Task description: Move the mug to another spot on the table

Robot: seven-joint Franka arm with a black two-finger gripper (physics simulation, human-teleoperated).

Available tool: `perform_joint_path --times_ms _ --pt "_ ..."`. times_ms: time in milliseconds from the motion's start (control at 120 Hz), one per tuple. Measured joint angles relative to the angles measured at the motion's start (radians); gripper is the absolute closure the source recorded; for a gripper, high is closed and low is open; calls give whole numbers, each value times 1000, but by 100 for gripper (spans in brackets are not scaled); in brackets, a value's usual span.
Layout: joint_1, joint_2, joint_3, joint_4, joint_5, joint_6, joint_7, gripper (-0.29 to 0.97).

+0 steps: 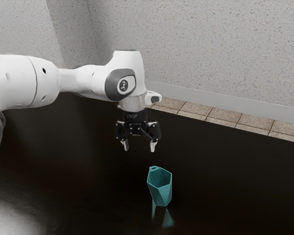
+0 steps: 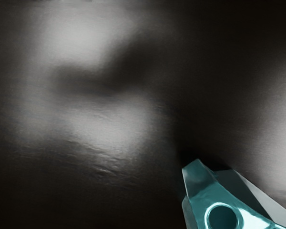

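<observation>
exterior view: end effector (image 1: 139, 147) hangs spread wide, empty, above the table (image 1: 59, 191); teal mug (image 1: 159, 187) stands upright at its 5 o'clock.

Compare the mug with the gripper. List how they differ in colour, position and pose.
Colour: the mug is teal; the gripper is black with pale tips. Position: the mug stands on the dark table; the gripper hangs in the air above it, offset toward the exterior view's left. Pose: the mug's mouth faces up; the gripper's fingers point down, spread apart, holding nothing. Shared: neither touches the other.
</observation>
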Motion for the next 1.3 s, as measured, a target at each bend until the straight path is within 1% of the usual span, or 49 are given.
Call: perform_joint_path --times_ms 150,267,442,600,633,758,817,867,967,1067,1117,1217,1300 --pt "0 74 -21 -1 -12 97 -126 0" --pt "-4 109 -42 -3 -17 161 -207 0" --pt "-6 128 -61 -39 -14 251 -301 0" --pt "-15 119 -77 -95 -18 317 -365 0" --pt "-20 118 -80 -100 -12 329 -376 0" --pt "-24 117 -84 -104 44 361 -408 0" --pt "-24 117 -85 -104 54 375 -421 0" --pt "-26 114 -85 -108 44 385 -432 0" --pt "-41 83 -85 -169 9 421 -452 0" --pt "-44 74 -84 -183 -11 445 -469 0" --pt "-44 73 -83 -184 -17 453 -476 3" --pt "-44 73 -83 -185 -23 462 -489 12" --pt "-44 73 -83 -185 -25 468 -498 18"
